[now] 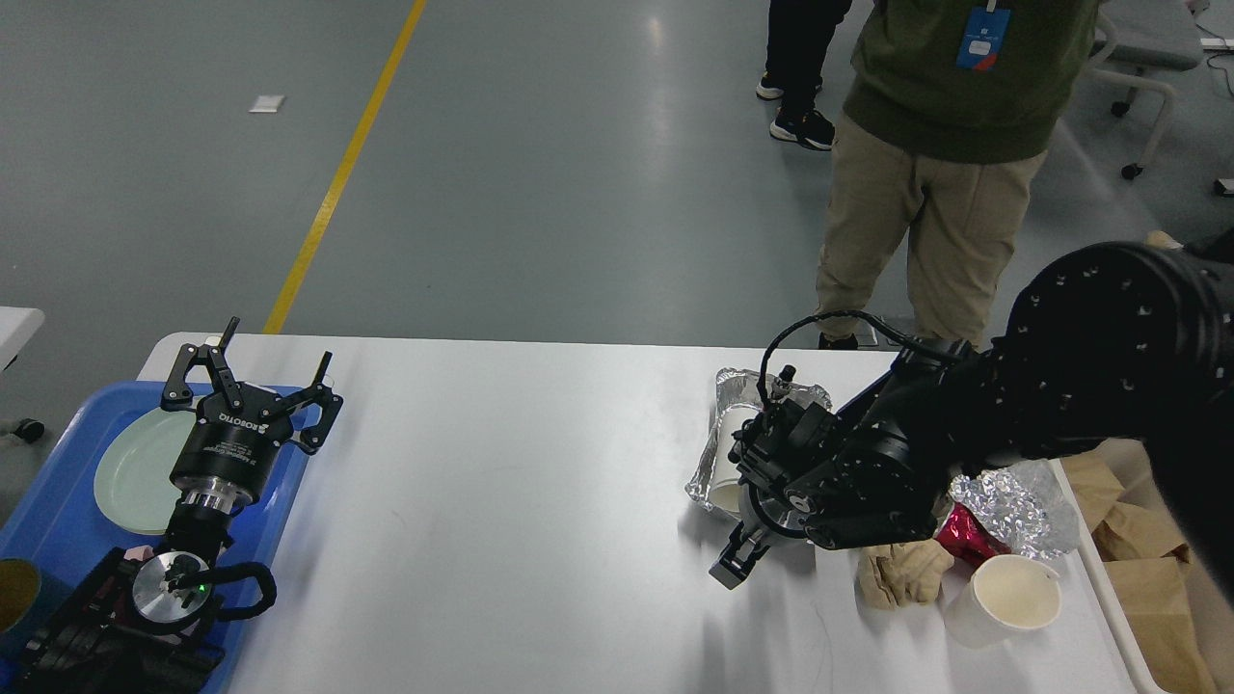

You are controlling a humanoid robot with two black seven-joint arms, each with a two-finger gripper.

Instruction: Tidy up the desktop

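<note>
The white desktop (501,501) fills the middle of the head view. My left gripper (262,374) is open and empty, hovering over the blue tray (48,520) at the table's left end. My right gripper (735,564) points down at the desktop near the right side; only one finger shows, so I cannot tell its state. Just behind it a white paper cup (721,469) lies on its side on a foil sheet (771,393). To its right lie crumpled brown paper (901,575), a red wrapper (964,542), crumpled foil (1024,501) and an upright paper cup (1012,600).
A pale green plate (140,467) lies in the blue tray, with a dark gold can (14,593) at its near left. A beige bin (1113,602) holding brown paper bags (1142,540) stands at the table's right edge. A person (945,164) stands behind the far right.
</note>
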